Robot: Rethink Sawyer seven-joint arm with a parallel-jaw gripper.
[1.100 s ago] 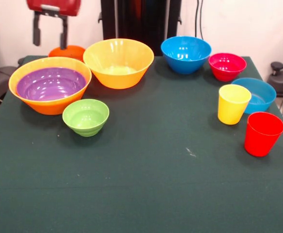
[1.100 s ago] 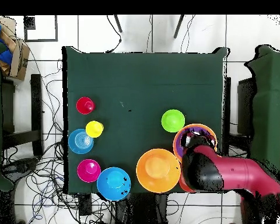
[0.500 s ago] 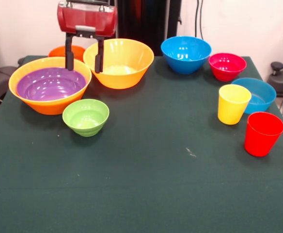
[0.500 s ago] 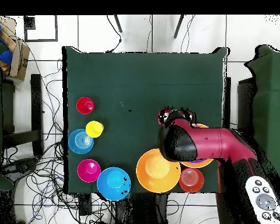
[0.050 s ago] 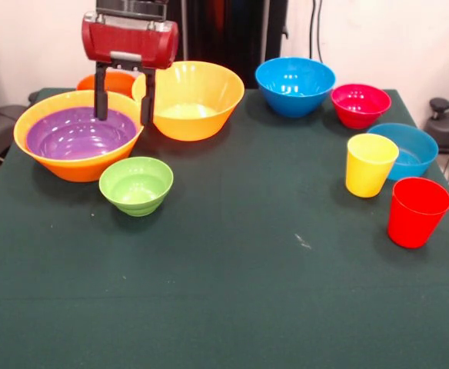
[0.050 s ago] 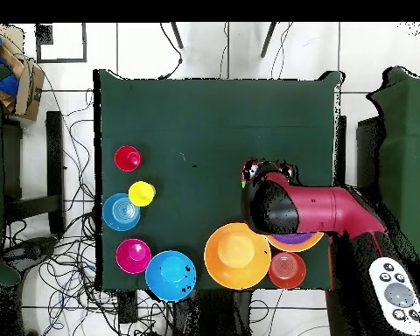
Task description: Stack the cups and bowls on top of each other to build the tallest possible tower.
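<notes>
A: How do the jaws [image 5: 121,96] stand?

B: Released, holding nothing. The two dark fingers [image 5: 101,96] hang spread apart from the red arm head, over the far rim of the purple bowl [image 5: 80,132].

A: And where is that bowl?

B: Nested inside a large yellow-orange bowl [image 5: 78,167] at the left of the green surface [image 5: 232,292] in the front view. That pair is the only pile so far.

A: What crowds around it?

B: The second large yellow-orange bowl [image 5: 187,98] sits just beside it, touching or nearly so, right next to one finger. A small orange bowl [image 5: 104,80] is behind, partly hidden by the arm head. The green bowl [image 5: 136,184] sits just in front of the pile.

A: The rest?

B: Well apart on the other side: a blue bowl [image 5: 294,85], a pink-red bowl [image 5: 360,104], a second blue bowl [image 5: 409,150], then the yellow cup [image 5: 370,164] and red cup [image 5: 417,211], all upright.

A: Does the view from above add anything?

B: The arm [image 6: 310,210] covers most of the pile and all but a sliver of the green bowl, so the jaws cannot be read there. It shows the small orange bowl [image 6: 287,269] whole, and the arm's own white button panel off the surface.
</notes>
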